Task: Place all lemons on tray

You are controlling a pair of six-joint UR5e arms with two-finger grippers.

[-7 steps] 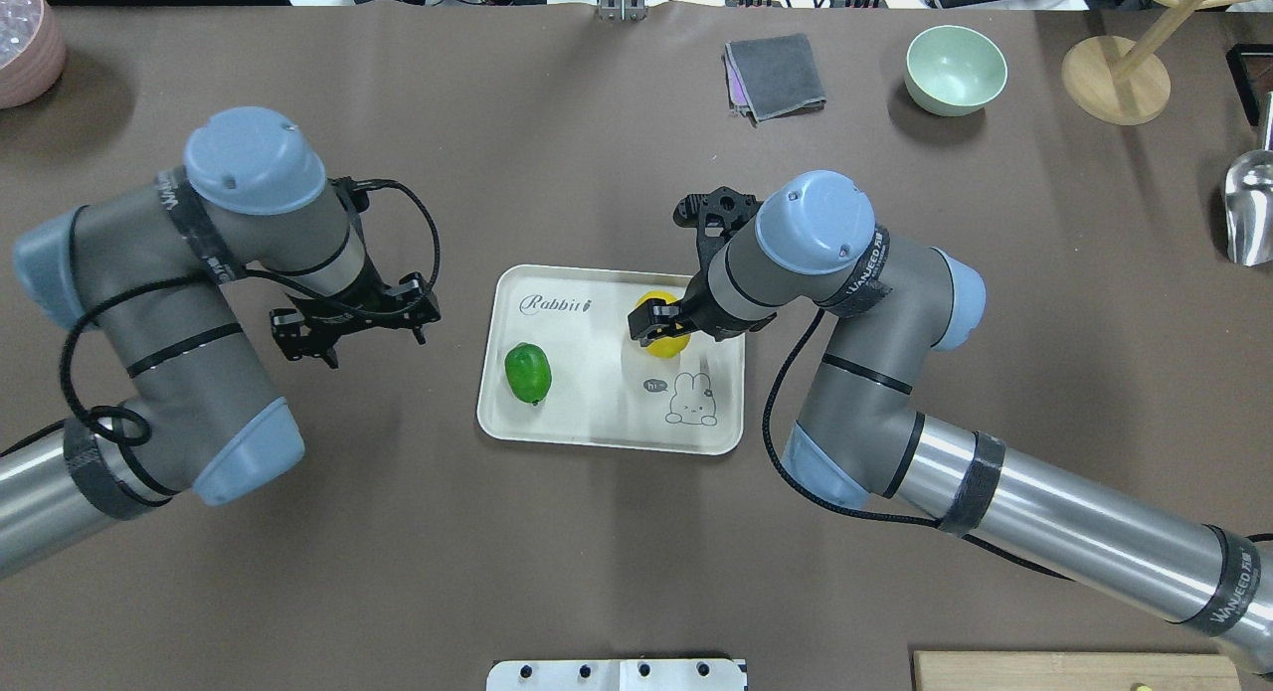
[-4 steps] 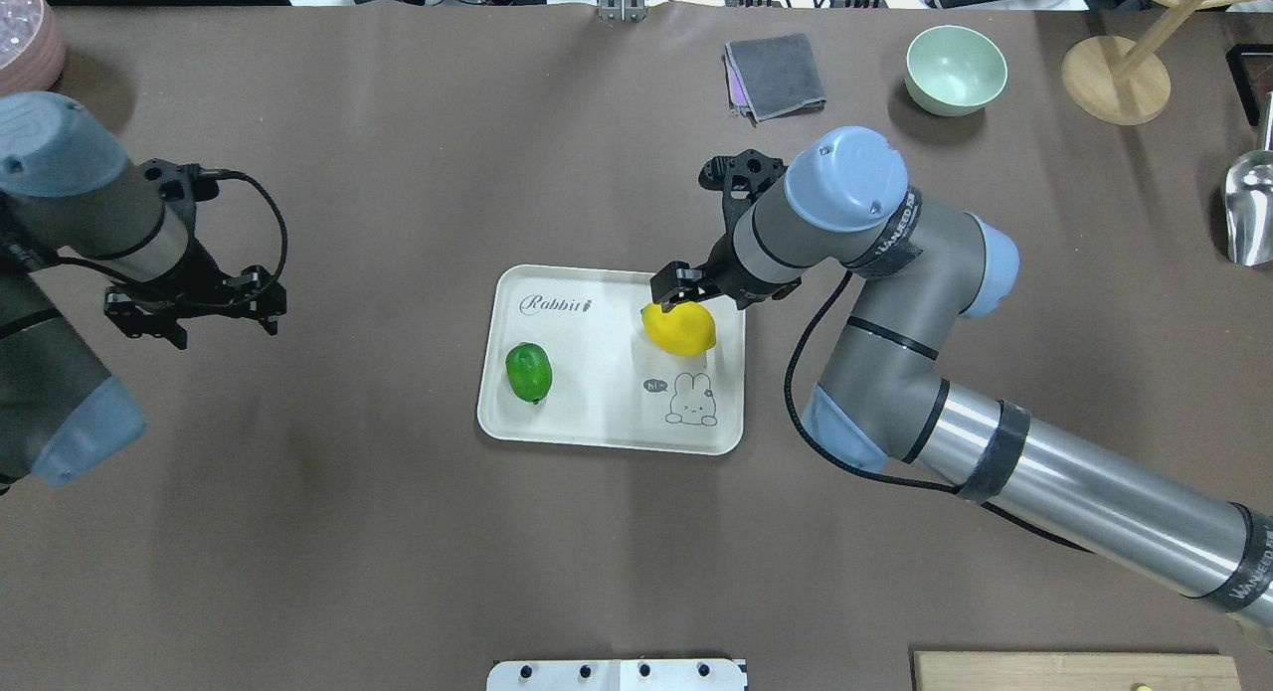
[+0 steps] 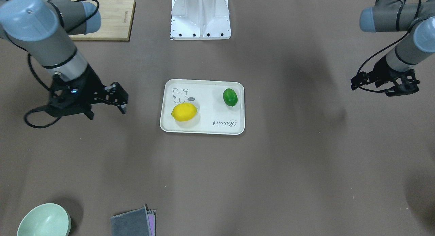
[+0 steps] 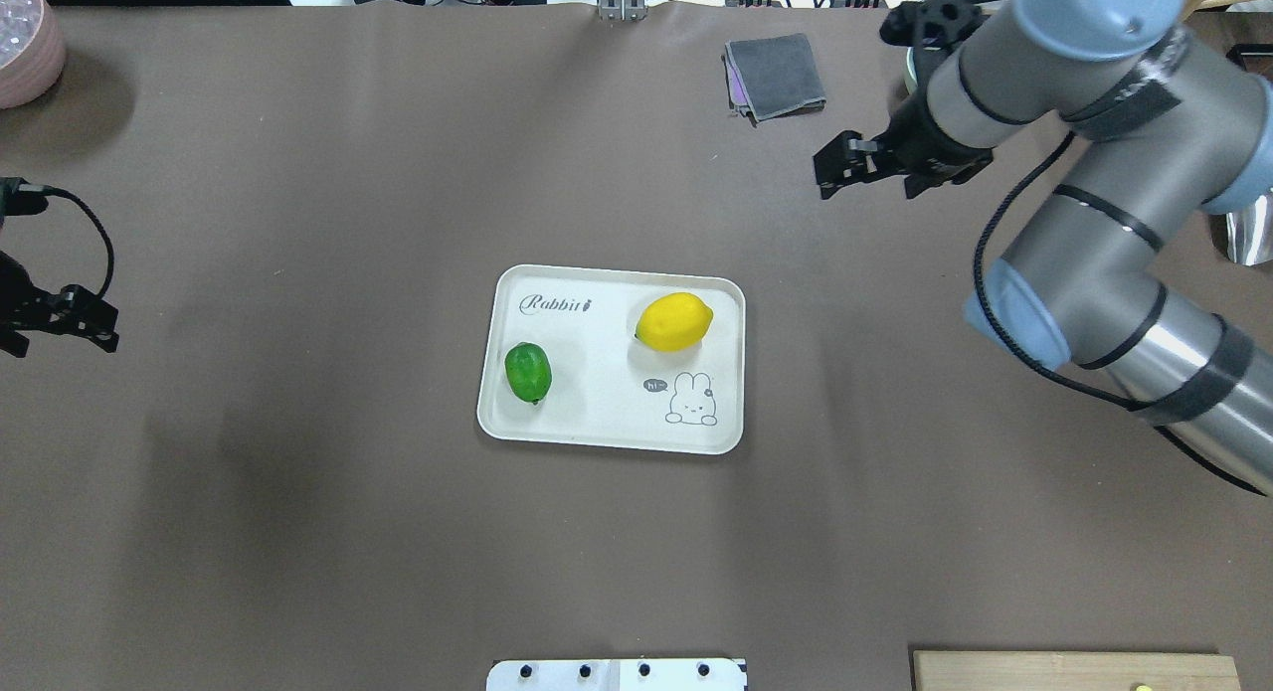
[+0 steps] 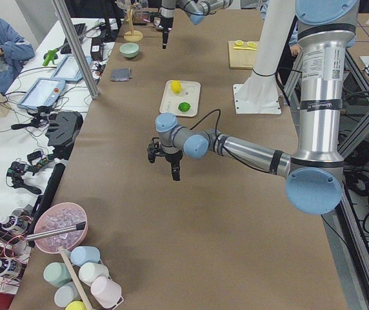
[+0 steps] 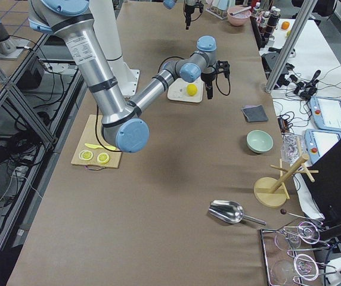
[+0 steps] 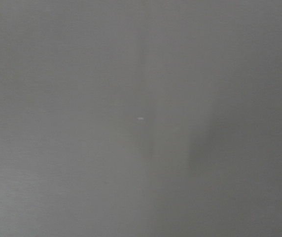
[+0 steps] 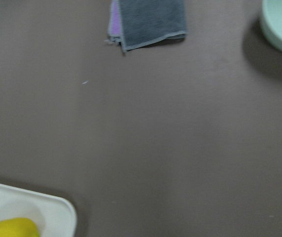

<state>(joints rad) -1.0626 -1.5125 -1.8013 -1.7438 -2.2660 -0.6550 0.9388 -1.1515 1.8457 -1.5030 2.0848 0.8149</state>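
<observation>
Right claw [image 4: 863, 170]: fingers spread, holding nothing; hangs above bare counter [image 4: 298, 532], well apart from the tray and beyond its far right corner.
Left claw [image 4: 60, 341]: fingers spread, holding nothing; sits at the left edge of the overhead view, well apart from the tray.
Right wrist view: shows a tray corner with one end of the yellow lemon, plus the cloth and bowl farther off.
Left wrist view: shows plain counter surface only, blurred.
Tray [image 4: 597, 413]: lies flat at the counter's middle, between the two arms; touched by neither claw.
Yellow lemon [image 4: 674, 322]: rests on the tray in its right half, just above the rabbit drawing as seen from overhead.
Green lemon [image 4: 528, 372]: rests on the tray in its left half, below the "Rabbit" script, apart from the yellow lemon.
Folded cloth [image 4: 776, 75]: grey, on the far side of the counter, near the right claw.
Bowl [image 3: 44, 220]: pale green, beside the cloth.
Cutting board [image 3: 105, 18]: wooden, near the robot's base on its right side.
</observation>
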